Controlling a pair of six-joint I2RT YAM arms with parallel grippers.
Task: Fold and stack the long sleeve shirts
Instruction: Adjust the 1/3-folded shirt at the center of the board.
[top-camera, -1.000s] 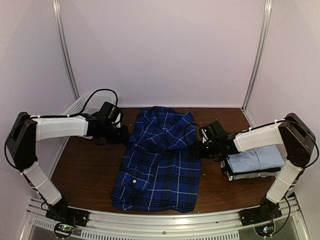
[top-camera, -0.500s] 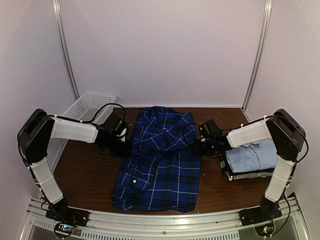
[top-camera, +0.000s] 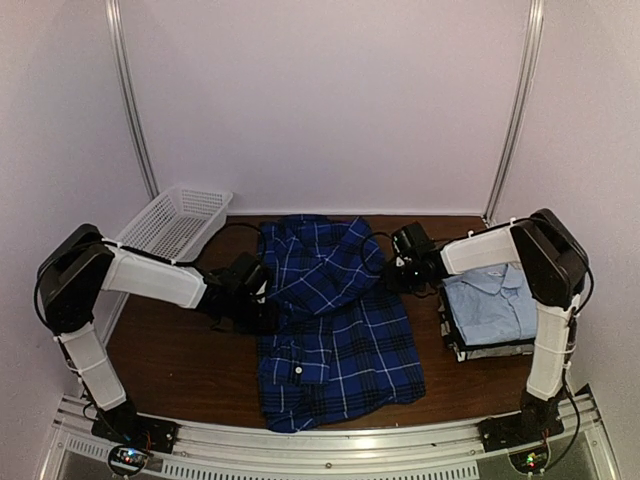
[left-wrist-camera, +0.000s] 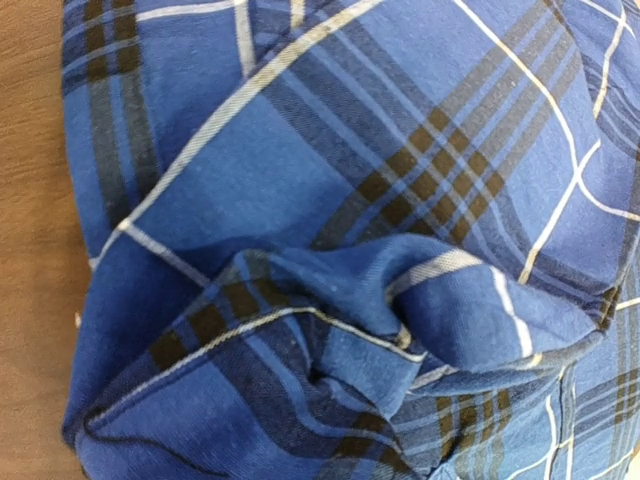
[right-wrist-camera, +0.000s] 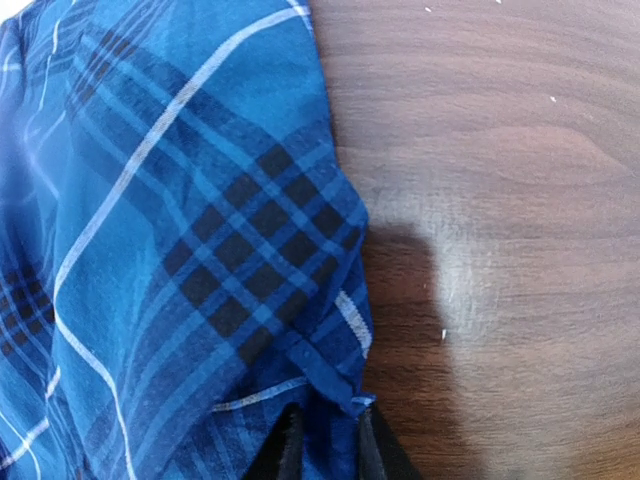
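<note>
The dark blue-and-black plaid shirt (top-camera: 335, 320) lies spread on the wooden table (top-camera: 180, 360), collar at the back. My left gripper (top-camera: 262, 305) is at its left edge; the left wrist view shows bunched plaid cloth (left-wrist-camera: 350, 200) and a strip of bare table, with the fingers hidden under the cloth. My right gripper (top-camera: 390, 272) is at the shirt's right edge. In the right wrist view its fingers stand apart around the plaid edge. The plain light blue shirt (top-camera: 495, 300) tops a folded stack with darker and grey shirts (top-camera: 480, 350) beneath, at the right.
A white lattice basket (top-camera: 170, 225) stands at the back left corner. Metal frame posts rise at both back corners. Bare wood (right-wrist-camera: 500, 200) lies between the plaid shirt and the folded stack.
My left gripper moved right and nearer; my right gripper moved back. The plaid shirt slid and swung with them, its lower end now further right. The basket is more exposed.
</note>
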